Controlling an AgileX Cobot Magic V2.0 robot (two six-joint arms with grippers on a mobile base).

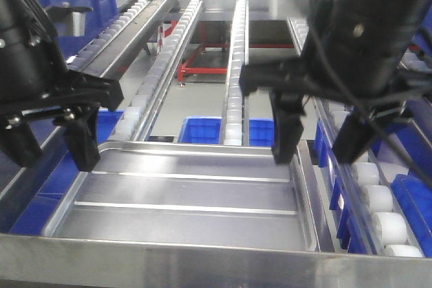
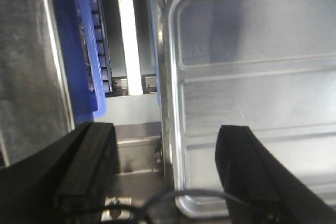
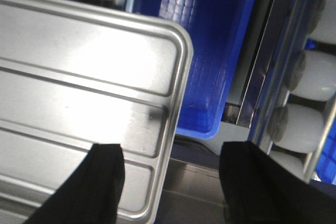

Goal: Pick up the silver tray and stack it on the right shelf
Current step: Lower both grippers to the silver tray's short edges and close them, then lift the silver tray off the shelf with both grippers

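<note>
Silver tray: the silver tray (image 1: 189, 197) lies flat at the near end of a roller rack, in the middle lane. Its near long edge sits just behind the steel front rail (image 1: 202, 264).
Tray surface: shiny base with a low raised rim and rounded corners. Two long ridges run left to right across it.
Roller rails: a rail of small white rollers (image 1: 234, 99) runs to the far end from behind the tray's far edge. A second roller rail (image 1: 158, 75) slants away on the far left.
Right side: bigger white rollers (image 1: 378, 200) line the rack near the tray's right rim.
Under the rack: blue bins (image 1: 202, 129) show below the tray's far edge. In the wrist views they also show past both short ends.
Left pincer: the left pincer (image 1: 54, 158) is spread wide and grasps nothing. It hangs at the far left corner of the tray.
Left fingers: in the left wrist view the outer finger (image 2: 86, 174) is outside the rim, over the rack frame. The inner finger (image 2: 247, 174) is over the tray's base, and the left rim runs between them.
Right pincer: the right pincer (image 1: 317, 153) is likewise released and holds nothing. It hangs at the far right corner of the tray.
Right fingers: in the right wrist view one finger (image 3: 105, 182) is over the base. The other finger (image 3: 252, 182) is outside the rim, beside the big rollers.
Contact: it cannot be told whether any finger touches the tray.
</note>
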